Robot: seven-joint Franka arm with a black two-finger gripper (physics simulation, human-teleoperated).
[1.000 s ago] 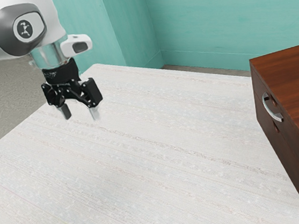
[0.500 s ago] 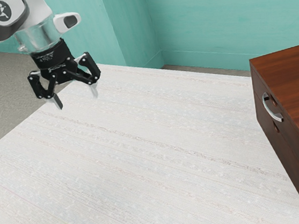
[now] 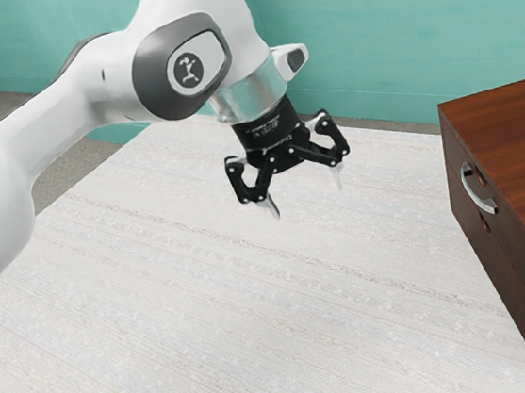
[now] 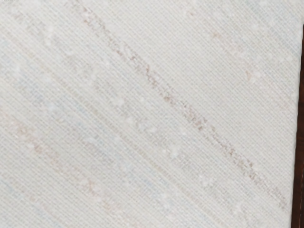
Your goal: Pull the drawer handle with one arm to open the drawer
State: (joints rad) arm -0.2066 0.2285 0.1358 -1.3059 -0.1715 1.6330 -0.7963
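Jaws are hanging spread wide and empty, fingertips pointing down at the bench (image 3: pixel 209 307), over its middle and a little toward the far edge. The white arm (image 3: pixel 91 102) is reaching in from the exterior view's left. Across the way, the dark wooden cabinet (image 3: pixel 511 130) is sitting at the bench edge on the exterior view's right, and the drawer handle (image 3: pixel 476 189), a curved silver bar, is lying horizontally on the drawer (image 3: pixel 457 155) front facing the arm. Drawer is looking fully closed, flush with the cabinet face. Handle and jaws are well apart, so by my reading the approach is only getting under way.

In the wrist view, pale bench grain (image 4: pixel 142 118) is lying under the hand, with a sliver of cabinet wood (image 4: pixel 299 142) beside it.

Now the danger: those fingertips are aiming downward while the handle is sitting on a vertical face, so without a wrist turn they are risking a knock against the drawer front or the cabinet's top corner. Closing off-centre could let the curved bar slip out, and a pull off the drawer's line may be dragging the whole cabinet across the bench instead.
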